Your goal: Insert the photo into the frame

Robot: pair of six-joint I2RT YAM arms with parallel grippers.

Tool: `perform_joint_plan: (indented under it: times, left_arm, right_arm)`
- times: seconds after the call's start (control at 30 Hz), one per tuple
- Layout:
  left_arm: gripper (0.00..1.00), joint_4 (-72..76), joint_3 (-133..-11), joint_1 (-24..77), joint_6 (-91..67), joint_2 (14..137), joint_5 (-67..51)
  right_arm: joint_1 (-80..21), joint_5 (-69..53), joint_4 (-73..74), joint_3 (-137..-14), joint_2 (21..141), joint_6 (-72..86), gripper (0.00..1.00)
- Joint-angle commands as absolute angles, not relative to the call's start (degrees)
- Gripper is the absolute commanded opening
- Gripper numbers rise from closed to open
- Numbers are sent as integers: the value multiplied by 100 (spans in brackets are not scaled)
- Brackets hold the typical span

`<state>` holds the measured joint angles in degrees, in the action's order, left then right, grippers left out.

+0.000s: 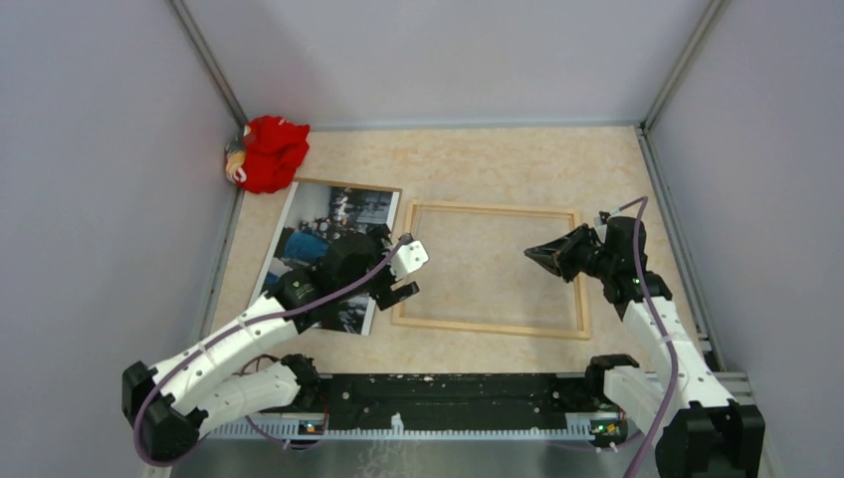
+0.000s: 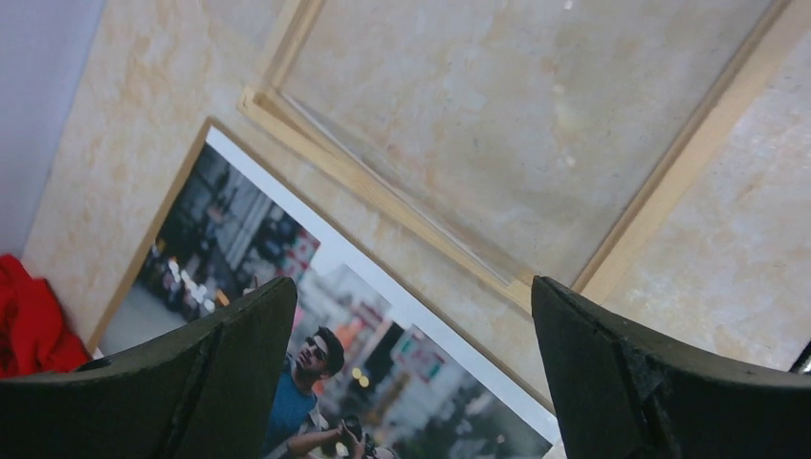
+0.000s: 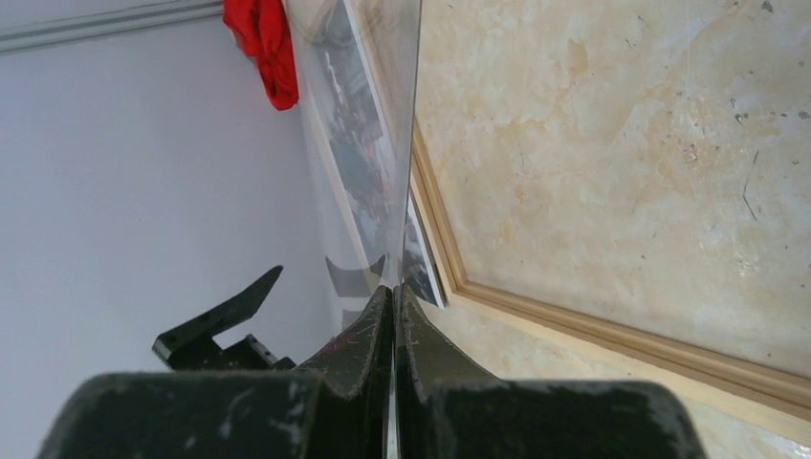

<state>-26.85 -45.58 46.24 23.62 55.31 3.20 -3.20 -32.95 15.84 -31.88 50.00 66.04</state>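
The photo, a glossy crowded street scene with a white border, lies face up at the left on a brown backing board. It also shows in the left wrist view. The light-wood frame lies flat in the middle of the table and shows in the left wrist view. My left gripper is open and empty, hovering over the photo's right edge. My right gripper is shut on the clear pane and holds it by its right edge, tilted up over the frame.
A red cloth bundle lies in the far left corner. Grey walls close in the table on three sides. The frame's right rail lies under my right gripper. A strip of bare table separates the photo and the frame.
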Motion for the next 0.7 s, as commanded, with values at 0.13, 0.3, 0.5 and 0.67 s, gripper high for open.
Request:
perform_joint_plan:
  times: [0.13,0.3,0.5,0.67]
  left_arm:
    - [99,-1316,-3490,4642,3788,4582,-828]
    - [99,-1406,-3403,4642,4169,4743,-1171]
    - [99,-859,-3092,4651,4315,4761,-717]
    - [99,-939,-3146,4699,4086,4980,-989]
  right_arm:
    - [-272,-3445,1416,-3340,4966,6695,0]
    - [-267,-3458,1432,-3389,4966,6715,0]
    - [-264,-3448,1405,-3367,4957,6753,0]
    - [-255,-3395,1407,-3362,4941,6771,0]
